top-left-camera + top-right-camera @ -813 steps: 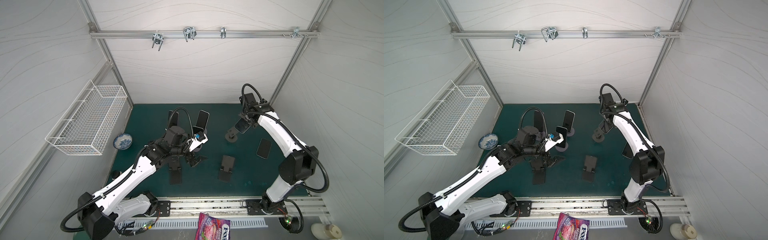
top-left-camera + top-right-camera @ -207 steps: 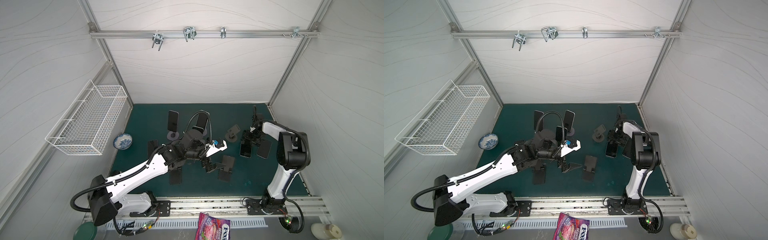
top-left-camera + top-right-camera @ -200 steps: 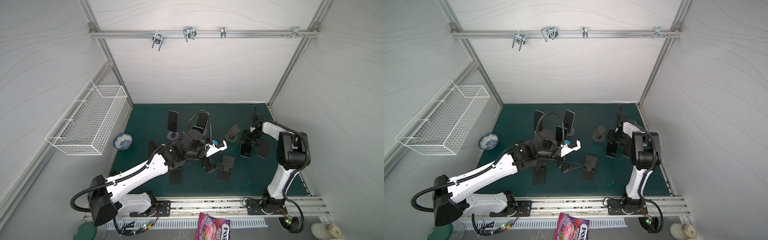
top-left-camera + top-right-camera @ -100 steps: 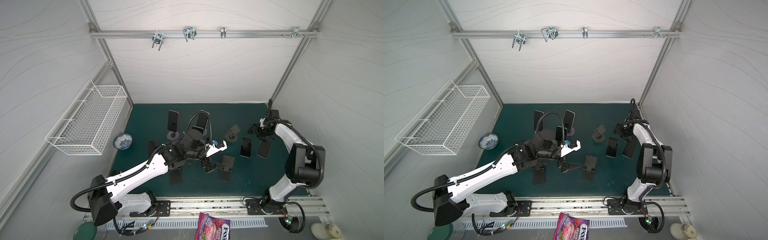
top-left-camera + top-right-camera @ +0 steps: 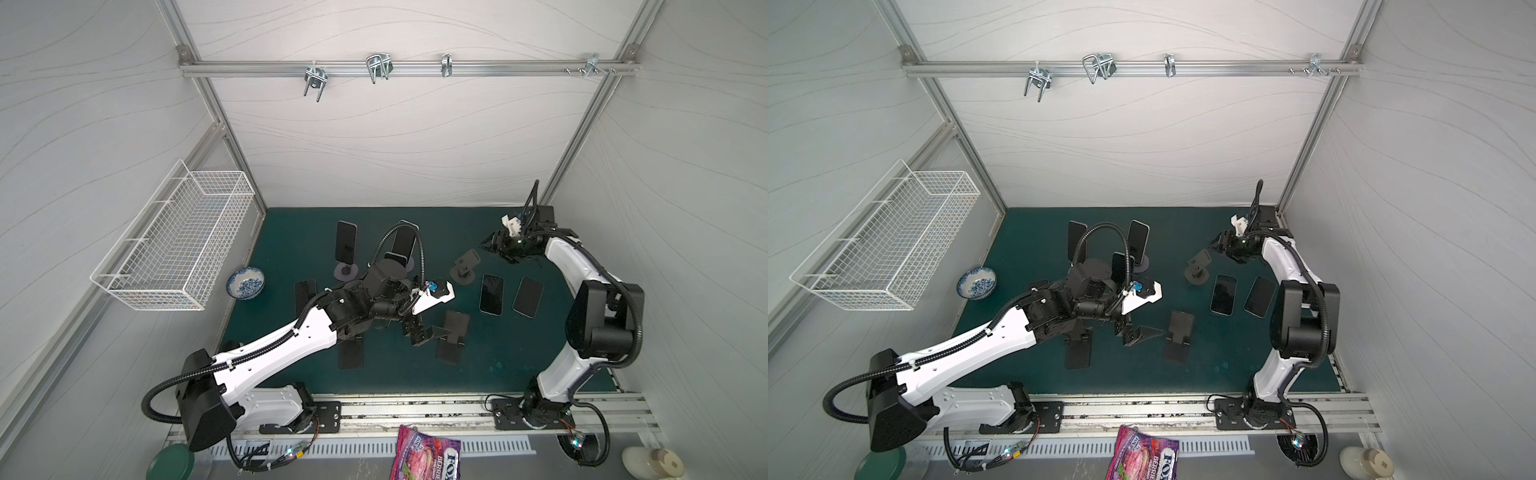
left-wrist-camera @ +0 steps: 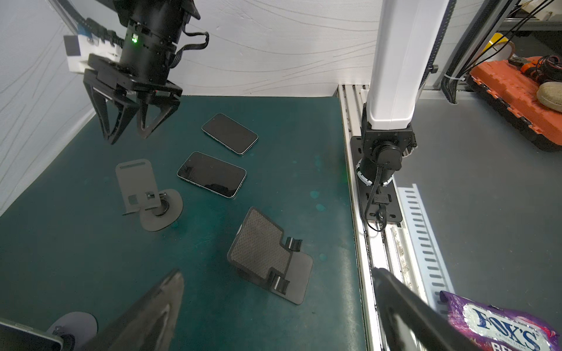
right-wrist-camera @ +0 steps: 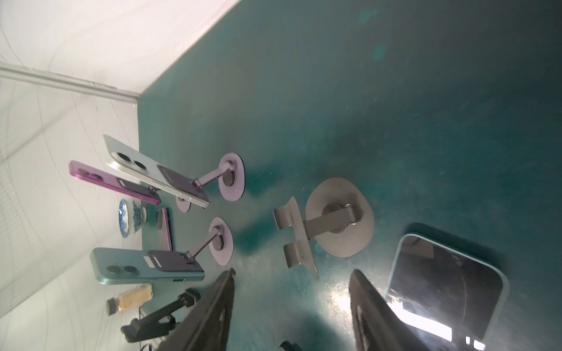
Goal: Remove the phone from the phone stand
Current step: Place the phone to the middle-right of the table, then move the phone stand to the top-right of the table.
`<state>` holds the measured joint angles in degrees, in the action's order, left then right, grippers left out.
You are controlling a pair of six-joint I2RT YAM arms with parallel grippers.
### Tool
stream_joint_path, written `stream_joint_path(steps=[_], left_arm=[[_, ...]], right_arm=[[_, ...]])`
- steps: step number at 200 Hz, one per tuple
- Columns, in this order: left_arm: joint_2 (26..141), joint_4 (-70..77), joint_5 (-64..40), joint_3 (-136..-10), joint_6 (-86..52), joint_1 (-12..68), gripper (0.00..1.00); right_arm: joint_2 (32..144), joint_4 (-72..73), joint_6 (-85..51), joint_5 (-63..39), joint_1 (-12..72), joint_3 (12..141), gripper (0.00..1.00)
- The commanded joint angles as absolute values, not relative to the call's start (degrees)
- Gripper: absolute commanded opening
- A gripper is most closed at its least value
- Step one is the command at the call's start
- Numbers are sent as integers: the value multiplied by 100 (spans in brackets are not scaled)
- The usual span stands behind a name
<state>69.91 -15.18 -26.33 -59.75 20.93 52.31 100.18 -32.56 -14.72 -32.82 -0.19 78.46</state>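
Three phones rest upright on round-base phone stands at the back left of the green mat: a silver phone [image 7: 155, 170], a purple phone [image 7: 112, 182] and a teal phone [image 7: 146, 266]; in both top views I see them from the screen side [image 5: 346, 245] [image 5: 1138, 239]. An empty phone stand [image 5: 465, 270] [image 7: 334, 217] stands right of them. Two phones [image 5: 491, 294] [image 5: 528, 296] lie flat beside it. My right gripper [image 5: 490, 243] [image 7: 292, 271] hovers behind the empty stand, open and holding nothing. My left gripper [image 5: 424, 334] [image 6: 277, 271] is wide open over the mat's middle.
Flat folding stands [image 5: 453, 336] [image 5: 349, 353] lie near the front of the mat; the left gripper hangs just left of one [image 6: 267, 255]. A blue-patterned bowl [image 5: 246, 282] sits at the left edge. A wire basket [image 5: 178, 245] hangs on the left wall. A snack bag [image 5: 428, 457] lies past the front rail.
The right gripper left a phone flat on the mat, then rose and drew back toward the empty stand, its jaws narrowing. The left arm has stayed still over the last second.
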Motion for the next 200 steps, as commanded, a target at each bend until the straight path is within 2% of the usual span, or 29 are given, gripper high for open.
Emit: stream_joint_path(steps=[1,57,68,119,146,179,200], left_arm=[[7016,-1507,-2585,-6066,2271,5265,98],[7034,-1521,-2674,-6082,2277,5271,98],[7053,-1528,-2685,-6082,2285,5272,98],[7109,-1529,-2685,-6108,2294,5276,98],[7164,-1535,-2703,-6117,2279,5271,98],[7211,-1528,-2742,-6126,2268,5275,98],[7233,-1535,-2744,-6127,2272,5280,98]], right_arm=[[10175,-3381,-1247,-3513,163,8042,59],[10403,-3397,-1130,-3331,211,8099,55],[10472,-3427,-1080,-3368,211,8144,51],[10661,-3428,-1015,-3222,216,8168,51],[10748,-3379,-1010,-3395,220,8202,45],[10831,-3339,-945,-3516,209,8265,43],[10891,-3345,-906,-3535,210,8307,38]])
